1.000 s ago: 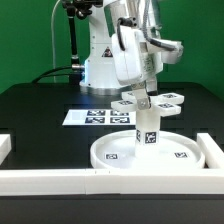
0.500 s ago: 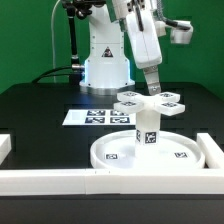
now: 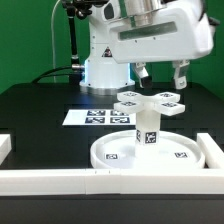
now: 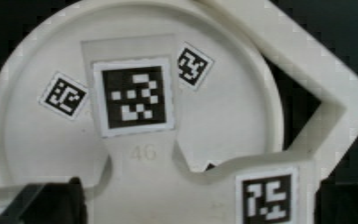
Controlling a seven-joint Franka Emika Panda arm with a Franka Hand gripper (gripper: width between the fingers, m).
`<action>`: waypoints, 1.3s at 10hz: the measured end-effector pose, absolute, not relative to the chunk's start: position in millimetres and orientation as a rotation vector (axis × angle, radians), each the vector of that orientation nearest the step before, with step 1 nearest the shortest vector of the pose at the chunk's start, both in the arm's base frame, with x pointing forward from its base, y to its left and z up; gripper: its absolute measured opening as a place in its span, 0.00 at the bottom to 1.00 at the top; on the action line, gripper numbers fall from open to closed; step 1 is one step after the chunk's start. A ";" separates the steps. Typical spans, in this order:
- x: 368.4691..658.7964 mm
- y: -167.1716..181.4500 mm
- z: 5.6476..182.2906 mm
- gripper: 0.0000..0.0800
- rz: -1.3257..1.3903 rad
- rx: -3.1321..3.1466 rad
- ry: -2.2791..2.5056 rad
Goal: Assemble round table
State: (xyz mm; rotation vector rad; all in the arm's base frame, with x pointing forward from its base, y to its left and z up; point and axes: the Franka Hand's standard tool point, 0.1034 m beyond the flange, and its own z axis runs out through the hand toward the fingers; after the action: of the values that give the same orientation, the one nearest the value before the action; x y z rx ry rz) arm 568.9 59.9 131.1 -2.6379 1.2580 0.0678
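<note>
The round table stands assembled on end. The large flat disc lies on the table, the short cylinder leg stands upright at its middle, and the cross-shaped piece sits on top of the leg. My gripper hangs open and empty a little above the cross-shaped piece, its fingers spread wide to either side. In the wrist view I see the disc and the cross-shaped piece's tagged arms below the gripper.
Long white border bars run along the front and the exterior view's right of the disc. The marker board lies behind the disc. The robot base stands at the back.
My gripper has let go of the cross-shaped piece, risen clear above it and turned, so its fingers now spread wide. The cross-shaped piece has turned slightly; the other table parts have not moved.
</note>
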 end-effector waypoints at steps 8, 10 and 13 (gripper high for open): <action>569.3 56.8 132.8 0.81 -0.045 -2.979 0.103; 569.1 55.5 132.5 0.81 -0.059 -2.984 -0.160; 568.9 53.4 131.8 0.81 -0.079 -2.964 -0.454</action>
State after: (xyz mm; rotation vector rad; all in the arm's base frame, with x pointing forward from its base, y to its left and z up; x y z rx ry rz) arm 568.9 53.4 131.8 -2.9645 -0.4536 -0.0790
